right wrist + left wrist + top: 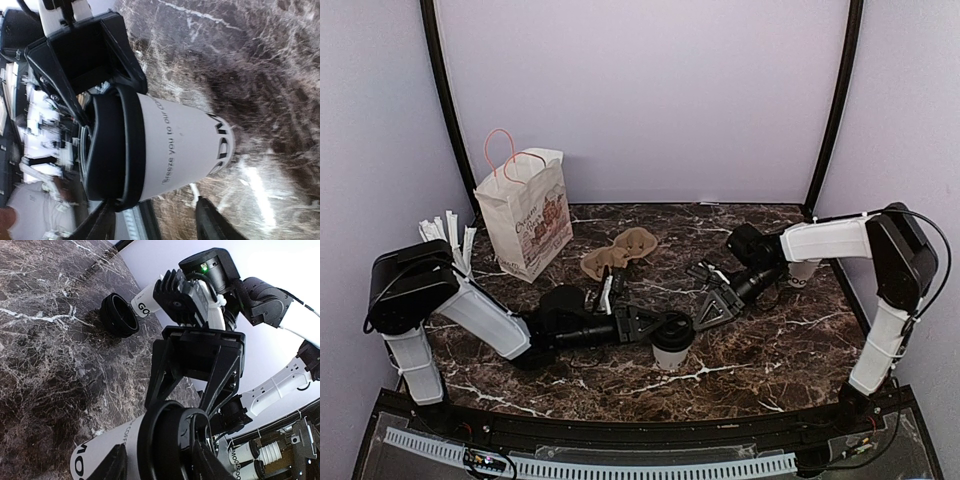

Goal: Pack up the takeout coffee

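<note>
Brown molded-pulp cup carrier [620,252] laid on dark marble table [770,350] (white-veined), wrapped white straws [445,235] stood at left edge

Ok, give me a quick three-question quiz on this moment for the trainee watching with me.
1. True or false: the takeout coffee is already inside the paper bag.
2. Which gripper grips the coffee at its lid? A) left gripper B) right gripper C) both
3. Where does the second lidded cup stand?

Key
1. False: it stands on the table, well apart from the bag.
2. A: the right gripper is open and faces the cup without holding it.
3. On the table's right side, partly hidden under the right arm in the top view.
</note>
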Action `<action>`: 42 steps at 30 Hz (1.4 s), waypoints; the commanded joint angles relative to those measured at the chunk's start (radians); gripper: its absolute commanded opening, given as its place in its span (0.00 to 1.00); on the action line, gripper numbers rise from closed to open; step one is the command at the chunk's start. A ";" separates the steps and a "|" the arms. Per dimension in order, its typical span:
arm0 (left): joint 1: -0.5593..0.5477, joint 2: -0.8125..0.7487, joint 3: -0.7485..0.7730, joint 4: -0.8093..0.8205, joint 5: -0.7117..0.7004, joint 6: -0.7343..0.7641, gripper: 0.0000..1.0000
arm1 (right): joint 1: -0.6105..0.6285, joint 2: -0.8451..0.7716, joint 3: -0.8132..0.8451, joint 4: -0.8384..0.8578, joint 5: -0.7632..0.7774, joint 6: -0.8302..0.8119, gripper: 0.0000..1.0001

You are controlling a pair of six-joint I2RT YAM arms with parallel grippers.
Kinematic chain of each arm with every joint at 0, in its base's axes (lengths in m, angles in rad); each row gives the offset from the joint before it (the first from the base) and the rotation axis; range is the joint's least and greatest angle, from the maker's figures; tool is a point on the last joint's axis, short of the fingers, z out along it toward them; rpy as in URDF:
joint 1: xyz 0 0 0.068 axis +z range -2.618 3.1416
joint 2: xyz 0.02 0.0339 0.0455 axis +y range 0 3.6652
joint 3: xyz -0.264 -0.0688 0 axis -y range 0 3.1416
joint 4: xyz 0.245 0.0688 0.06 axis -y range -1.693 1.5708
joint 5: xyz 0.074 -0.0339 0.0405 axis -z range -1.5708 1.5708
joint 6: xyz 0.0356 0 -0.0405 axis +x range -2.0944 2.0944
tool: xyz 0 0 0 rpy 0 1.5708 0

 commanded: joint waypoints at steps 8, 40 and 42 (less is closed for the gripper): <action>-0.028 -0.025 0.058 -0.333 0.080 0.134 0.45 | 0.007 -0.005 0.092 -0.083 0.042 -0.115 0.72; -0.028 -0.204 0.136 -0.523 -0.035 0.344 0.68 | 0.087 0.047 0.068 -0.091 0.058 -0.123 0.62; -0.028 -0.256 0.155 -0.575 -0.068 0.386 0.70 | 0.087 0.040 0.068 -0.091 0.059 -0.123 0.62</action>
